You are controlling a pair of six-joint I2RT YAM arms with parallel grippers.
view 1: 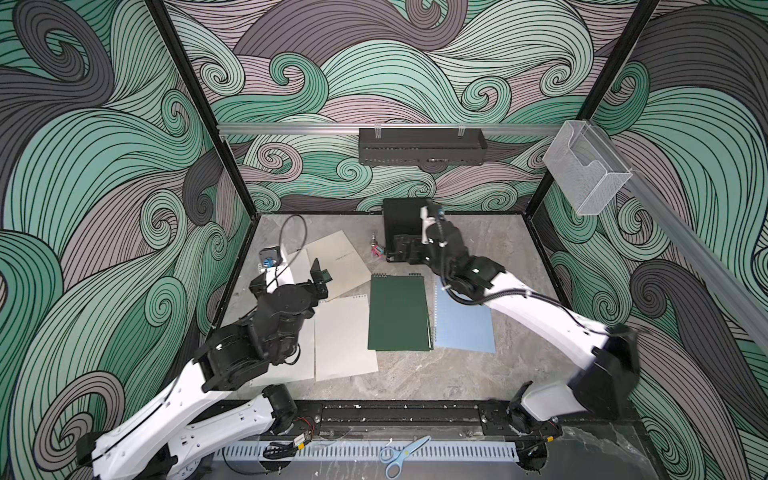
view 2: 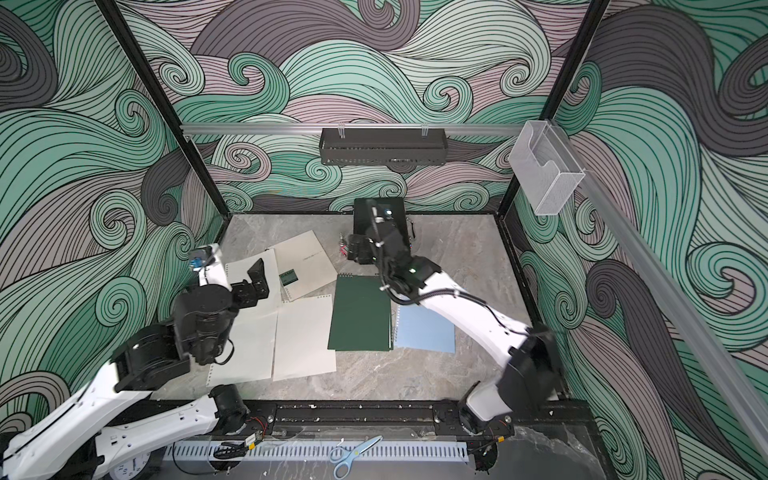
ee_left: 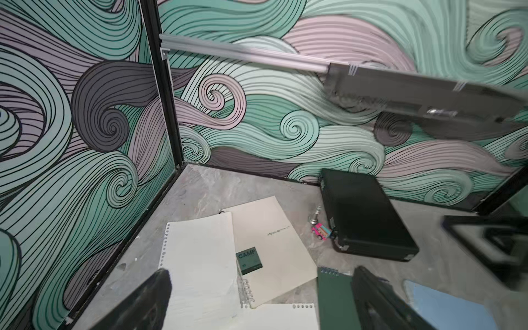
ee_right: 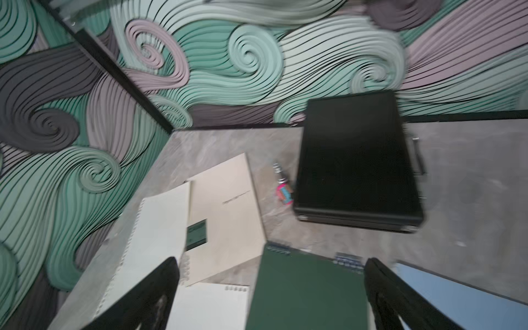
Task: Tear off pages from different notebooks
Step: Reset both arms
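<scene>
Pages [view 1: 345, 332] look basically done imo: three loose sheets on the counter's [view 1: 415, 374] left side, beige notebook [view 1: 345, 257], dark green notebook [view 1: 399, 316] and light blue notebook [view 1: 465, 328] closed, left fingers [ee_left: 143, 300] and right fingers [ee_right: 400, 300] spread wide, empty.

The left arm [view 1: 166, 407] rises from its base at the near left, elbow bent high, its black wrist turned toward the far side. The left tool [view 1: 321, 272] hangs over the left half of the scene, its fingers [ee_left: 148, 297] spread wide with nothing between them. The right arm [view 1: 540, 316] stretches from the near right corner toward the far middle. The right tool [view 1: 395, 249] points left at the far middle, its fingers [ee_right: 154, 294] likewise wide apart and empty.
</scene>
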